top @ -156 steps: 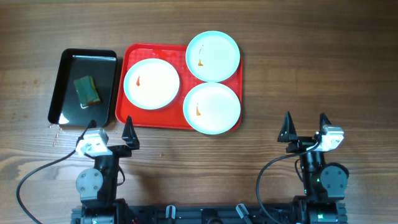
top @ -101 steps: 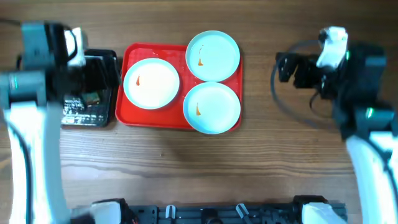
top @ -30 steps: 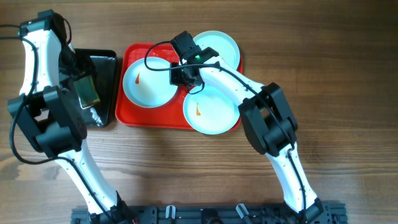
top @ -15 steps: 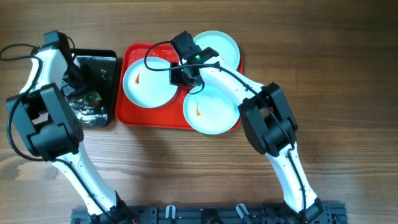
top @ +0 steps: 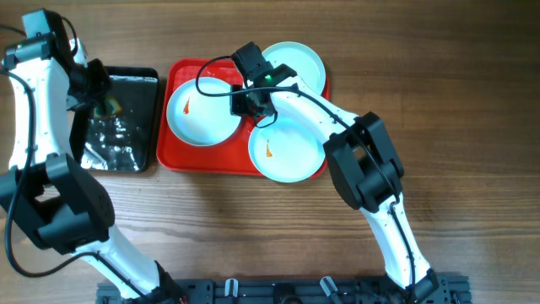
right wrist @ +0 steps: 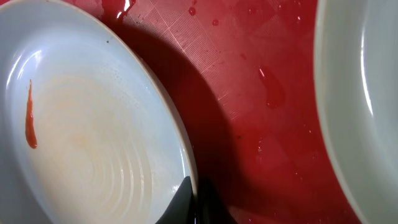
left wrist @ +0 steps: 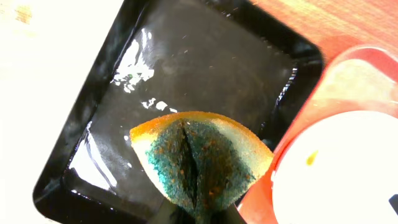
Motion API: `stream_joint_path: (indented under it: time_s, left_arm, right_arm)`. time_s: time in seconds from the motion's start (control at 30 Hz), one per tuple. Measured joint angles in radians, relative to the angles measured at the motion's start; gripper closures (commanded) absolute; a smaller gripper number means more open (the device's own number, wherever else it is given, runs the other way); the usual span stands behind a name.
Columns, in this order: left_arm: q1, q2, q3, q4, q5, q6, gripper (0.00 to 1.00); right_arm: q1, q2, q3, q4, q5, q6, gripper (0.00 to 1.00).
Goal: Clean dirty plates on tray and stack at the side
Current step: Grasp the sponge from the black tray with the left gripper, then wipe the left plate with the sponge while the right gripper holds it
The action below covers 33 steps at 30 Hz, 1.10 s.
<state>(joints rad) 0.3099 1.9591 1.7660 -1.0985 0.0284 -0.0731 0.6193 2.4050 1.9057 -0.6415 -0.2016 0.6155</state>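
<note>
While left claw [left wrist: 202, 210] pinches the sponge [left wrist: 199, 158], right claw [right wrist: 189, 200] clamps a plate [right wrist: 81, 155].

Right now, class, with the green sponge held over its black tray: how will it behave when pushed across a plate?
Probably soft and floppy: the sponge folds along a crease where it is pinched. Likely wet and drippy, since the black tray glistens with water.
</note>
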Motion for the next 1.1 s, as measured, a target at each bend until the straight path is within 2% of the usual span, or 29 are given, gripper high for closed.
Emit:
stream_joint_path:
  time_s: [0.23, 0.4, 0.5, 0.63, 0.7, 0.83, 0.9, 1.0, 1.1]
  left_arm:
    - [-0.031, -0.005, 0.002, -0.016, 0.029, 0.02, 0.96]
    - [-0.156, 0.009, -0.033, 0.056, 0.068, 0.02, 0.96]
    - [-0.219, 0.023, -0.153, 0.183, 0.14, 0.02, 0.96]
    - [-0.314, 0.074, -0.325, 0.483, 0.175, 0.02, 0.96]
    - [-0.352, 0.103, -0.353, 0.58, 0.174, 0.02, 0.96]
    - [-0.391, 0.138, -0.355, 0.715, 0.112, 0.02, 0.96]
    - [-0.397, 0.142, -0.355, 0.722, 0.057, 0.02, 0.96]
    - [-0.397, 0.143, -0.348, 0.656, -0.072, -0.024, 0.96]
    - [-0.395, 0.143, -0.338, 0.596, -0.136, -0.072, 0.96]
  right_arm:
    - [-0.001, 0.0, 0.0, 0.001, -0.008, -0.019, 0.96]
    - [-0.007, 0.002, 0.0, 0.001, -0.027, -0.019, 0.96]
    - [-0.01, 0.004, 0.0, 0.002, -0.041, -0.019, 0.96]
    - [-0.013, 0.005, 0.0, 0.003, -0.05, -0.019, 0.96]
    - [-0.013, 0.006, 0.0, 0.003, -0.053, -0.019, 0.96]
    - [-0.013, 0.006, 0.0, 0.005, -0.053, -0.019, 0.96]
    - [-0.013, 0.007, 0.0, 0.01, -0.056, -0.019, 0.96]
    - [-0.011, 0.01, 0.0, 0.016, -0.068, -0.02, 0.96]
    - [-0.008, 0.011, 0.001, 0.019, -0.077, -0.032, 0.96]
